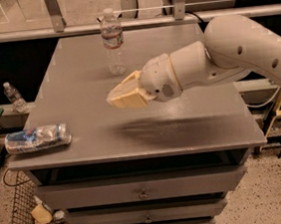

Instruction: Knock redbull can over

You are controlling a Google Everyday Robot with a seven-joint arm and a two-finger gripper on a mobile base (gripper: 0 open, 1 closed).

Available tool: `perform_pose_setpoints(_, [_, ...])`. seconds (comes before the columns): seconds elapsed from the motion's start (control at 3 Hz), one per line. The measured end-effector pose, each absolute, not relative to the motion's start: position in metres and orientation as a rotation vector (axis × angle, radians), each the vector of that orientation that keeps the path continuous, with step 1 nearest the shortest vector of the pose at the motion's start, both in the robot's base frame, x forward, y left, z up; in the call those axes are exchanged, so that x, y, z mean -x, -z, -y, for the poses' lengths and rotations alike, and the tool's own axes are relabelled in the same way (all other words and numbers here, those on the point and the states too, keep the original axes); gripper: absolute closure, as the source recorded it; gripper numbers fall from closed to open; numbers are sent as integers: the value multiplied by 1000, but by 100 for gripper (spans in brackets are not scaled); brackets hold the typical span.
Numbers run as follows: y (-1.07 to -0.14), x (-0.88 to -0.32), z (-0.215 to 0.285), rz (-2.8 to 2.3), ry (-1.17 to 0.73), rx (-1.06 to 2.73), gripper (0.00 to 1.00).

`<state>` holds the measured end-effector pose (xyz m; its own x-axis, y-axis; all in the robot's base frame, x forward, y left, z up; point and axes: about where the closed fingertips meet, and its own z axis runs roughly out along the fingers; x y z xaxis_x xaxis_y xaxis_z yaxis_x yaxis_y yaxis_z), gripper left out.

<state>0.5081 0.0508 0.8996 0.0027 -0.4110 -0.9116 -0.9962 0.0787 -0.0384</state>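
The redbull can, silver and blue, lies on its side at the front left corner of the grey table, its end hanging at the table's left edge. My gripper hovers above the middle of the table, pointing left, well to the right of the can and apart from it. It holds nothing that I can see. A clear plastic water bottle stands upright at the back, just beyond the gripper.
The table has drawers below its front edge. A small bottle stands on a lower ledge to the left. A wire basket sits on the floor at the left. A rail runs behind the table.
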Motion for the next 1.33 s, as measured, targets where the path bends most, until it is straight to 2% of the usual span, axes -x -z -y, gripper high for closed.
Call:
perform_pose_setpoints(0.33, [-900,-507,-53,-1531,-900,1458,12])
perform_pose_setpoints(0.67, [-901,-507,-51,-1521,-895,1464,0])
perform_pose_setpoints(1.0, [-900,-514,-21,-1587,-776,1491,0])
perform_pose_setpoints(1.33, [-907,-524,47,-1718,-570,1493,0])
